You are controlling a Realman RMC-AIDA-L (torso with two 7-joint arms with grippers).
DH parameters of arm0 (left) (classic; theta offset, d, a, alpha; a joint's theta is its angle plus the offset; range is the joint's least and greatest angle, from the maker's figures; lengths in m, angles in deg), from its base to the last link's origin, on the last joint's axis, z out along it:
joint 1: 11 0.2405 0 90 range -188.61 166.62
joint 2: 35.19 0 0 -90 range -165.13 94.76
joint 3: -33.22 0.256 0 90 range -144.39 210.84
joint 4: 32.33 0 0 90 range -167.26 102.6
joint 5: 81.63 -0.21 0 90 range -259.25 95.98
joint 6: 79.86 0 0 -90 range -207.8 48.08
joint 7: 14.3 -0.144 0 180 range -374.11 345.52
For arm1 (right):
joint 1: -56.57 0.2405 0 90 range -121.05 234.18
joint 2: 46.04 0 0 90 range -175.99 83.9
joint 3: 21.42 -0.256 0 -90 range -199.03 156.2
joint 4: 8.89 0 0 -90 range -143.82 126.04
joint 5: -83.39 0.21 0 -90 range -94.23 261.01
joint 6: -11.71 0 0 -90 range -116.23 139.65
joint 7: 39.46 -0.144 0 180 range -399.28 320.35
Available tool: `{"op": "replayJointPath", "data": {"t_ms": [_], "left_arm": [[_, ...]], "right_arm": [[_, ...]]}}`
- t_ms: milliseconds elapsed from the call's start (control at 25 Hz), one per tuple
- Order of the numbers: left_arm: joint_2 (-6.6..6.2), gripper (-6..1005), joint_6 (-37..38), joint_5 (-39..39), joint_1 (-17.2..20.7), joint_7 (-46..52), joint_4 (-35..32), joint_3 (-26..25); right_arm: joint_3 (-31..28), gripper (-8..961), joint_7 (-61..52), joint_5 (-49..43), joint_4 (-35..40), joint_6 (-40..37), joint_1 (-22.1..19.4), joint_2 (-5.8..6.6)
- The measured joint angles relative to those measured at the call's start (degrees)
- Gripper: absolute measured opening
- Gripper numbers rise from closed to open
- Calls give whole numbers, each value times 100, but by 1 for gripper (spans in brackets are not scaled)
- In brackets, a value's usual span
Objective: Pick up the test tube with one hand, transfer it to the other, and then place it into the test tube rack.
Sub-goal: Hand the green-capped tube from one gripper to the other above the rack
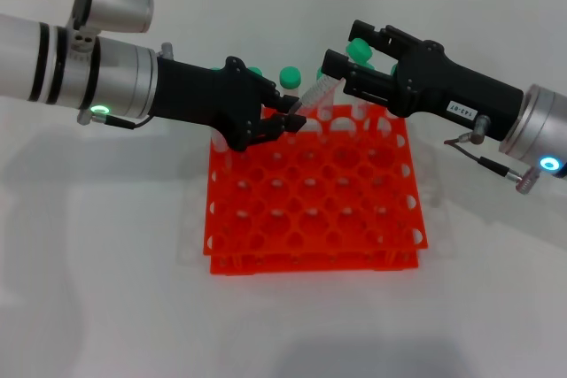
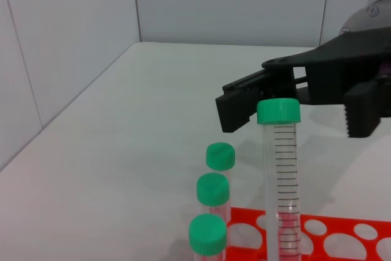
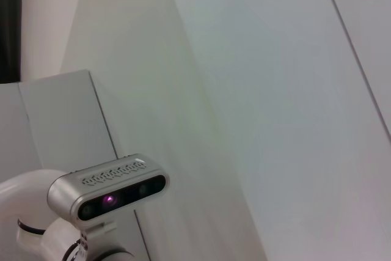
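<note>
Above the far edge of the test tube rack, the left gripper pinches the test tube; the right gripper spreads around its capped end.

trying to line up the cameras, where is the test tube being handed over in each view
Head view: the test tube slants between the left gripper and right gripper, above the rack's far edge.
Left wrist view: upright at centre right, right gripper behind its cap.
Right wrist view: not in it.
Shared landmark: the test tube rack.

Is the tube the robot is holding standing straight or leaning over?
Leaning. In the head view the test tube slants from the left gripper toward the right gripper.
</note>
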Motion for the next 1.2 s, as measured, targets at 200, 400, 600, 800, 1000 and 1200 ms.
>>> {"op": "replayJointPath", "data": {"t_ms": [200, 400, 600, 800, 1000, 1200], "left_arm": [[0, 188, 9, 0, 0, -2, -5, 0], [0, 188, 22, 0, 0, -39, -7, 0], [0, 187, 43, -1, 0, -44, -6, 0], [0, 186, 38, -2, 0, -44, -6, 0], [7, 187, 5, 18, 14, -17, -23, -5], [16, 195, -11, 15, 10, 274, -76, 0]], "right_arm": [[-7, 726, 9, 1, 0, 2, 0, 0], [15, 552, 16, 2, 0, 1, 2, 0], [35, 401, 17, 3, 0, -9, 16, 0], [52, 278, 18, 6, 0, -8, 27, 0], [55, 256, 14, 7, 0, -10, 34, 0], [55, 256, 12, 18, 1, -18, 40, 0]]}}
